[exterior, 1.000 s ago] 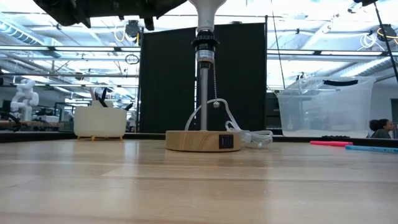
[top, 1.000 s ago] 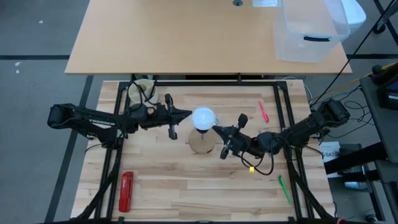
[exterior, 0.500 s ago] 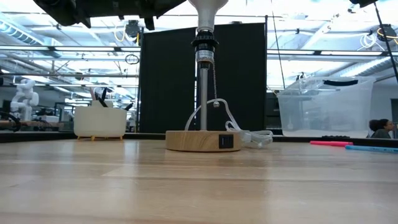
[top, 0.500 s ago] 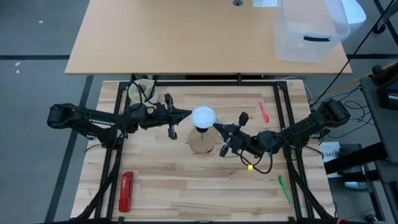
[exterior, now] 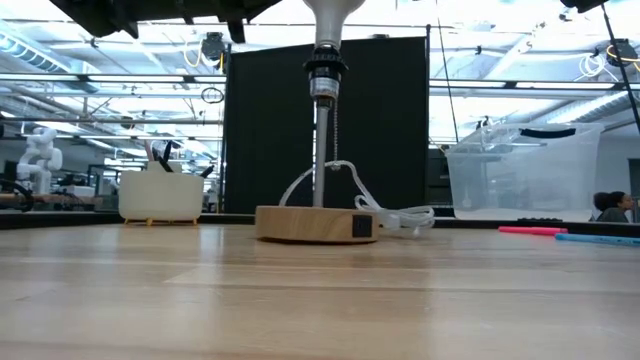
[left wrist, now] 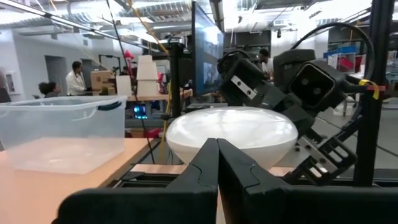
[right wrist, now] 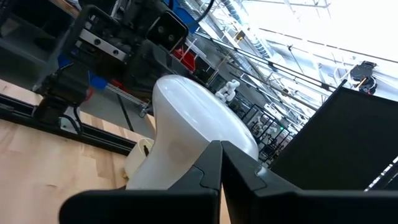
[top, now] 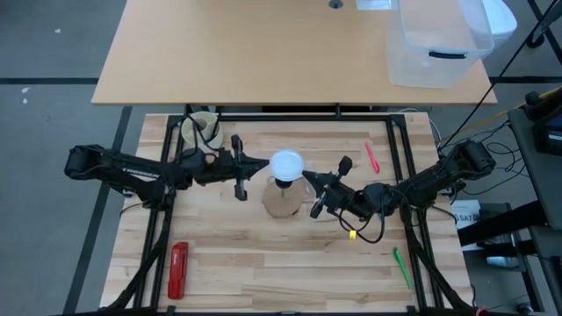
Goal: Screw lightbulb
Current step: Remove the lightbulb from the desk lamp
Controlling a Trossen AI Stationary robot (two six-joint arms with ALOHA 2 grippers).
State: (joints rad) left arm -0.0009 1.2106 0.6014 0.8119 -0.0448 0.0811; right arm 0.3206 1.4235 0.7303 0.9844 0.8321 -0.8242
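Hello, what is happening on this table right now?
A two-arm robot is working on a small lamp. The lightbulb sits on top of the lamp's socket, above the round wooden base. The left gripper and the right gripper are both shut, their tips close to the bulb from opposite sides. Neither is holding it.

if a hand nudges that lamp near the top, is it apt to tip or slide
Probably tips first: a push up by the lightbulb works on a tall thin post. Still, the lamp stands on a flat wooden base on smooth wood, so sliding is possible.
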